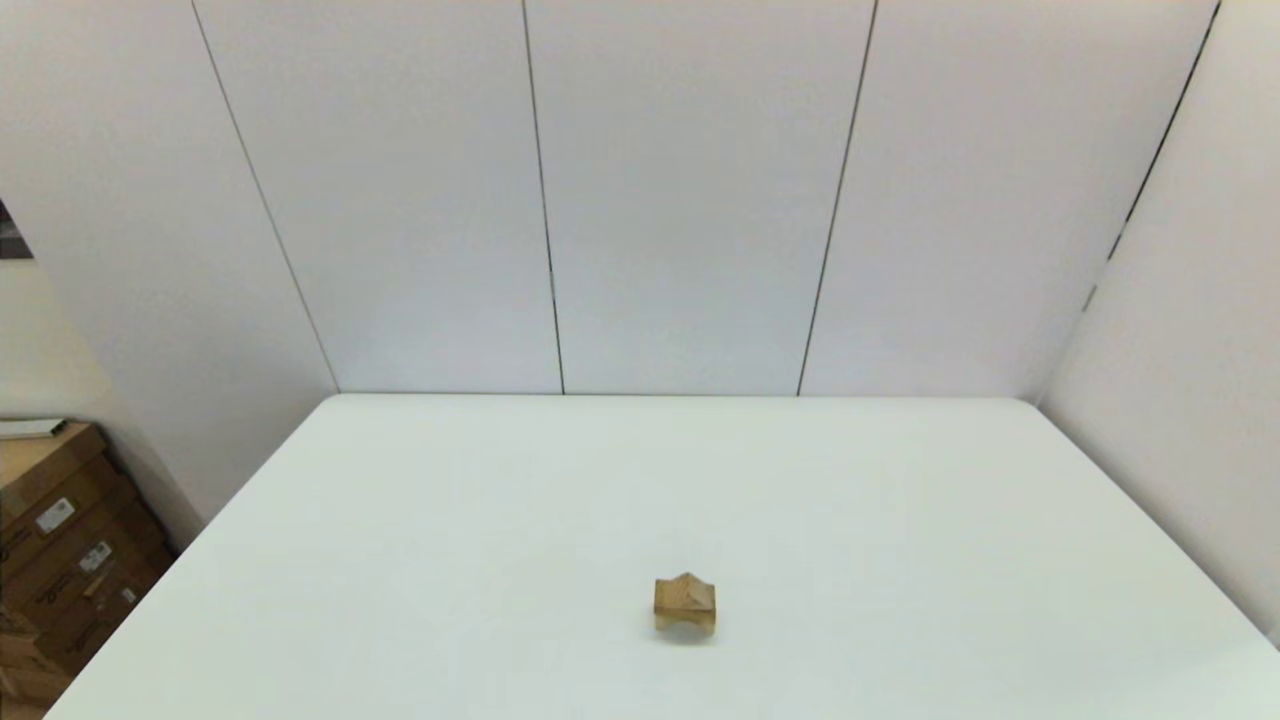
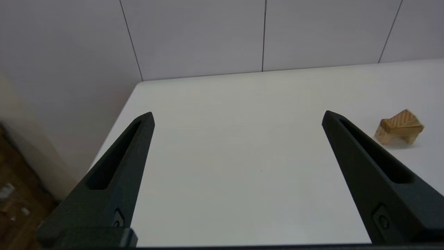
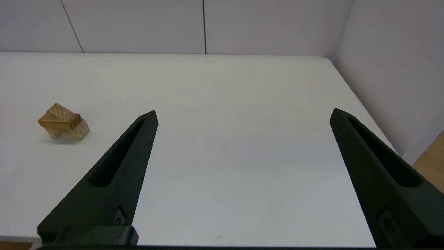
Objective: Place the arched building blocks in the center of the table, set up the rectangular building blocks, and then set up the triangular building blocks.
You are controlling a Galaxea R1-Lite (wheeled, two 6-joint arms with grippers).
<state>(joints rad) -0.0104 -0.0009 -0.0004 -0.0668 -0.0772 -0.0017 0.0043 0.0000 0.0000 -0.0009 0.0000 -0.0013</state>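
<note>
**Three blocks stacked, both arms back**

The arched building blocks (image 1: 685, 621) stand at six o'clock on the table (image 1: 900, 520), bearing the rectangular building blocks (image 1: 684, 600) and triangular building blocks (image 1: 686, 582). Cardboard boxes (image 1: 60, 540) sit at nine o'clock. Left gripper (image 2: 237, 119) and right gripper (image 3: 242, 116) are spread wide, empty.

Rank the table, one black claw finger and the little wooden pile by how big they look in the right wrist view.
1. Table: fills most of the view.
2. Right claw finger: looks large, but it is nearest the camera, so its true rank is unsure.
3. Wooden pile: smallest, and farther off.
</note>
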